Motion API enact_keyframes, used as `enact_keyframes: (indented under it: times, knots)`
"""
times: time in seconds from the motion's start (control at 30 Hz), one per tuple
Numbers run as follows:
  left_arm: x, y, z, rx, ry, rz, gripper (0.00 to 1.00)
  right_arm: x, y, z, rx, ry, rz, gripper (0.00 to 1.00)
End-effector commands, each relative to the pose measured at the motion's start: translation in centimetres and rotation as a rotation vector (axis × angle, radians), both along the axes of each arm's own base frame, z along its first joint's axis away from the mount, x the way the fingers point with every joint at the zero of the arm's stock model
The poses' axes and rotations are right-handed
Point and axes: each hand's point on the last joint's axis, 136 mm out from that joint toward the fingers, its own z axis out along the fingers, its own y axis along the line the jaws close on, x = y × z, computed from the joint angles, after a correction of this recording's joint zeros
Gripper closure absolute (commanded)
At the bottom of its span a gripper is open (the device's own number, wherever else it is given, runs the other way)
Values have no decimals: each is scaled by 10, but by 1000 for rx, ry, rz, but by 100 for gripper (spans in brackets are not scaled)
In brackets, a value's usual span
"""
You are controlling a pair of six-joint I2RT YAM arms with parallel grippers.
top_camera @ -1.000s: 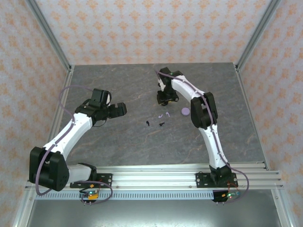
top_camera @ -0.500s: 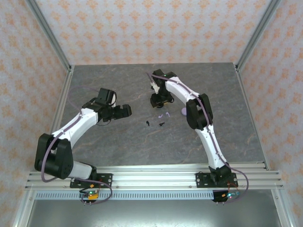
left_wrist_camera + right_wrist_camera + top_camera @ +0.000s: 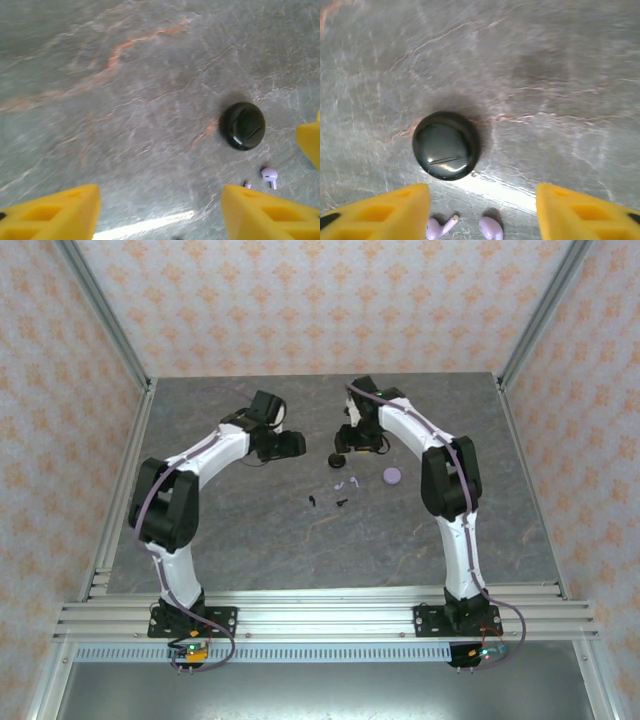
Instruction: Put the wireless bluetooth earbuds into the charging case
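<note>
While no earbud is seated yet, the top view shows the left gripper (image 3: 298,444) and right gripper (image 3: 349,447) facing each other over the middle of the table (image 3: 250,540), nearer its far edge. The closed black case (image 3: 338,461) lies between them. The lavender earbuds (image 3: 346,483), the black earbuds (image 3: 327,502) and a lavender case (image 3: 392,476) lie loose just nearer.

From the left wrist, the fingers (image 3: 55,215) are spread and empty, with the black case (image 3: 242,125) ahead to the right.

From the right wrist, the fingers (image 3: 585,210) are also apart and hold nothing, with the case (image 3: 446,145) just ahead.

This looks like the approach. The next move likely calls for one gripper to steady the case while the other lifts its lid.

Half a second ago the left gripper hung nearer the left edge, and the right one covered the case.
</note>
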Motion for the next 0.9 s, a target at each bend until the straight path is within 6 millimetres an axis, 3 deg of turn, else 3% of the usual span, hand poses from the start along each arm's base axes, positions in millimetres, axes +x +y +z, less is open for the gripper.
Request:
enact_keyframes:
  times: [0.0, 0.1, 0.2, 0.33, 0.5, 0.87]
  knots:
    - [7, -17, -8, -9, 39, -28, 43, -4, -7, -3, 18, 26, -63, 50]
    - [19, -29, -17, -25, 57, -35, 60, -9, -9, -10, 13, 45, -69, 63]
    - [27, -37, -27, -25, 80, -33, 66, -10, -9, -17, 17, 59, -83, 76]
    - [32, -45, -34, -20, 94, -41, 73, -9, -6, -24, 28, 77, -98, 82]
    - [34, -55, -45, -35, 118, -47, 76, -9, -1, -34, 42, 108, -106, 87]
    - [24, -72, -66, -43, 172, -83, 76, -3, 8, -48, 68, 152, -120, 88]
